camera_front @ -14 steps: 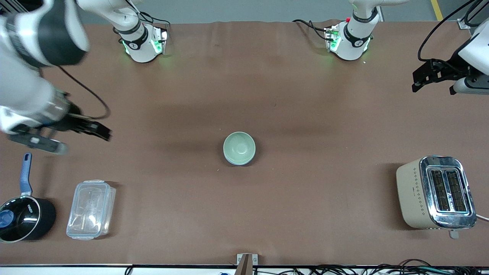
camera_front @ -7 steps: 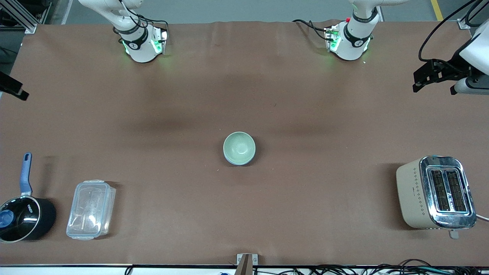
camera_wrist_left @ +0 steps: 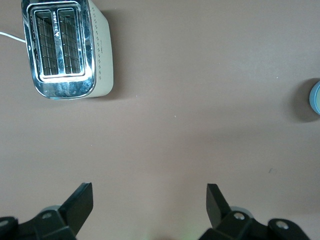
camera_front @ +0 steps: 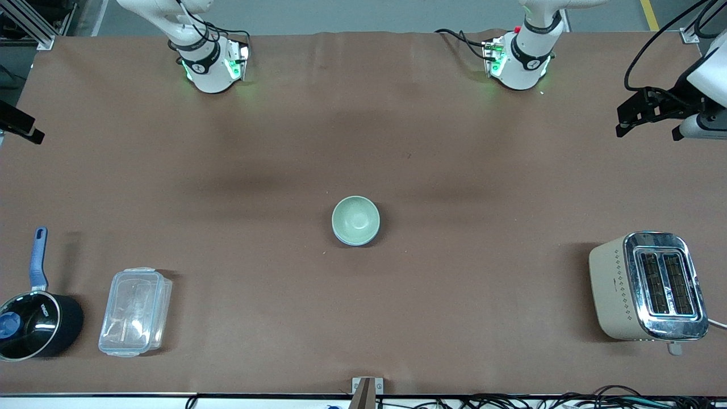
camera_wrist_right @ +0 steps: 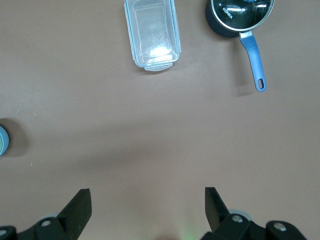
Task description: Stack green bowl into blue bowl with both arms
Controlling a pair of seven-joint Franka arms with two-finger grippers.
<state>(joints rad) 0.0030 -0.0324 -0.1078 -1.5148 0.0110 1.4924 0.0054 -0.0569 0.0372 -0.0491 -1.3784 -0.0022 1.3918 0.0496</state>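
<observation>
The green bowl (camera_front: 355,218) sits nested in the blue bowl (camera_front: 353,243) at the middle of the table; only a thin blue rim shows under it. The stacked bowls show as a sliver at the edge of the left wrist view (camera_wrist_left: 316,98) and of the right wrist view (camera_wrist_right: 2,140). My left gripper (camera_wrist_left: 150,205) is open and empty, high over the left arm's end of the table (camera_front: 636,111). My right gripper (camera_wrist_right: 147,207) is open and empty, over the right arm's end, mostly cut off in the front view (camera_front: 21,127).
A cream and chrome toaster (camera_front: 647,286) stands near the front camera at the left arm's end. A clear lidded container (camera_front: 135,311) and a black pot with a blue handle (camera_front: 35,324) lie near the front camera at the right arm's end.
The right arm has pulled back from over the pot area to the table's edge at its own end. The left gripper has barely moved. The bowls have not moved.
</observation>
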